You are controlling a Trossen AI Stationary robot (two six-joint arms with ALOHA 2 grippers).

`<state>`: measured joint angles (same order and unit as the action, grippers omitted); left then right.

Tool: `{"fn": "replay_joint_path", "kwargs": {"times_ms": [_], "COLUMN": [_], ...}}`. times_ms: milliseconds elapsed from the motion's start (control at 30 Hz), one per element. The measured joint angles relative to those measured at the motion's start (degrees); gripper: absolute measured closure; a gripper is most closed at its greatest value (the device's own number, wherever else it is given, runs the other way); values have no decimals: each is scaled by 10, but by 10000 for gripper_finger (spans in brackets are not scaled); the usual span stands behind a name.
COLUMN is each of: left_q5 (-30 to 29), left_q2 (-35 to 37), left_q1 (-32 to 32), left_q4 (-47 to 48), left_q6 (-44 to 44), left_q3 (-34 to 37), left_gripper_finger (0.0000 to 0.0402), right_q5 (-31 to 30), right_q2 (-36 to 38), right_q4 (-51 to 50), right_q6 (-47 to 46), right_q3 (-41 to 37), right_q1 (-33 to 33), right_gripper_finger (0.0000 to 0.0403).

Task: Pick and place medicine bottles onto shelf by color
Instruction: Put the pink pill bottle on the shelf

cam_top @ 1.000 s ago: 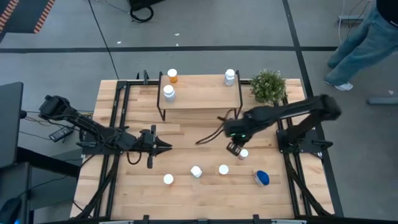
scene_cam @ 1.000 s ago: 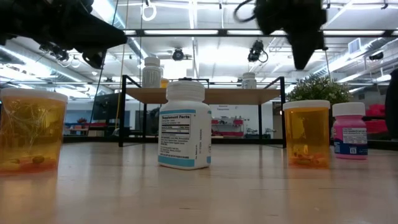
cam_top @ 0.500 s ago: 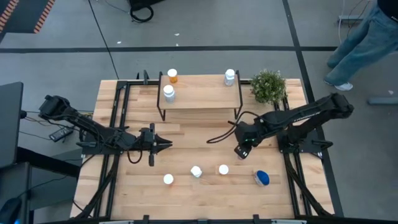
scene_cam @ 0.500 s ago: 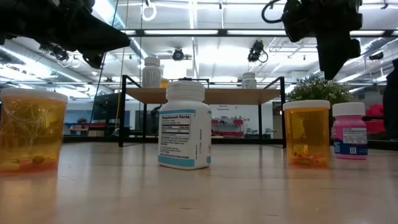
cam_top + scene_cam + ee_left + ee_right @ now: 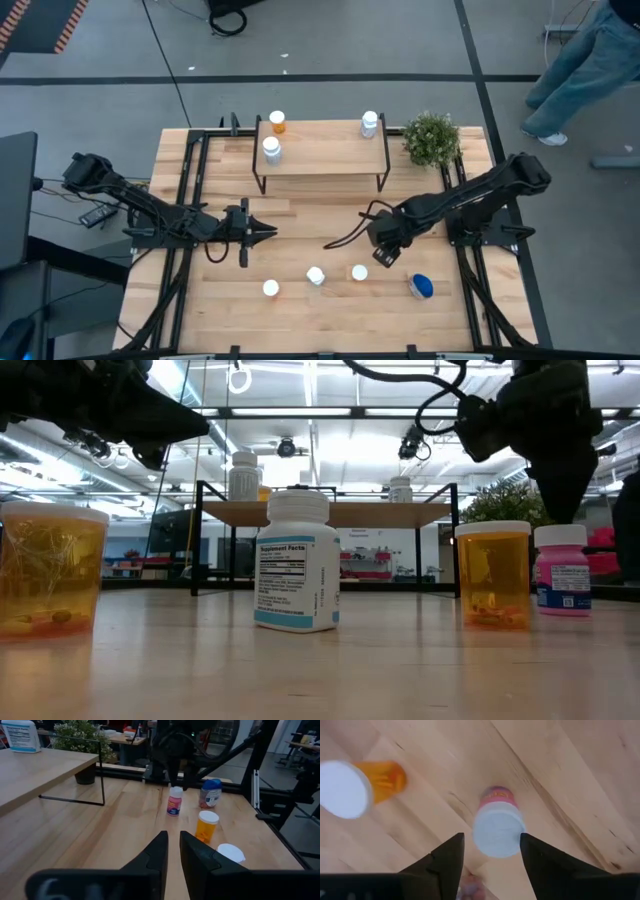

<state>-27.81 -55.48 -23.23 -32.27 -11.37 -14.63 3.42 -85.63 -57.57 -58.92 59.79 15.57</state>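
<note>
Overhead, the right hand (image 5: 388, 252) sits right of centre in the frame, directly above a pink bottle (image 5: 498, 822). In the right wrist view its two fingers (image 5: 447, 860) stand apart, one on each side of the bottle's white cap, without touching it; the bottle stands upright on the surface (image 5: 300, 225).

An orange bottle (image 5: 355, 786) stands just beside the pink one. In the overhead view it is the white cap at lower centre (image 5: 359, 272), with two more white-capped bottles (image 5: 316, 275) (image 5: 270, 288) in a loose row to its left and a blue-topped bottle (image 5: 421, 286) at lower right.

The shelf (image 5: 320, 150) occupies the upper centre of the overhead frame. It carries three bottles: an orange one (image 5: 277, 122) at its upper left corner, a white one (image 5: 271, 149) just below that, and another white one (image 5: 369, 124) at its upper right corner. A potted plant (image 5: 431, 138) stands just right of the shelf.

The left hand (image 5: 262, 234) waits at centre left, above bare wood, its fingers (image 5: 155, 860) nearly together and empty.
</note>
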Motion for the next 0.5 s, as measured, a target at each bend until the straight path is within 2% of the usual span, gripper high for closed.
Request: {"fn": "replay_joint_path", "kwargs": {"times_ms": [233, 500], "left_q5": [0, 0], "left_q2": [0, 0], "left_q1": [0, 0], "left_q4": [1, 0], "left_q6": [0, 0], "left_q3": [0, 0], "left_gripper_finger": [348, 344], "right_q5": [4, -2], "right_q2": [1, 1], "right_q4": [9, 3], "right_q6": [-15, -19], "right_q3": [0, 0], "right_q1": [0, -1], "right_gripper_finger": [190, 149]}}
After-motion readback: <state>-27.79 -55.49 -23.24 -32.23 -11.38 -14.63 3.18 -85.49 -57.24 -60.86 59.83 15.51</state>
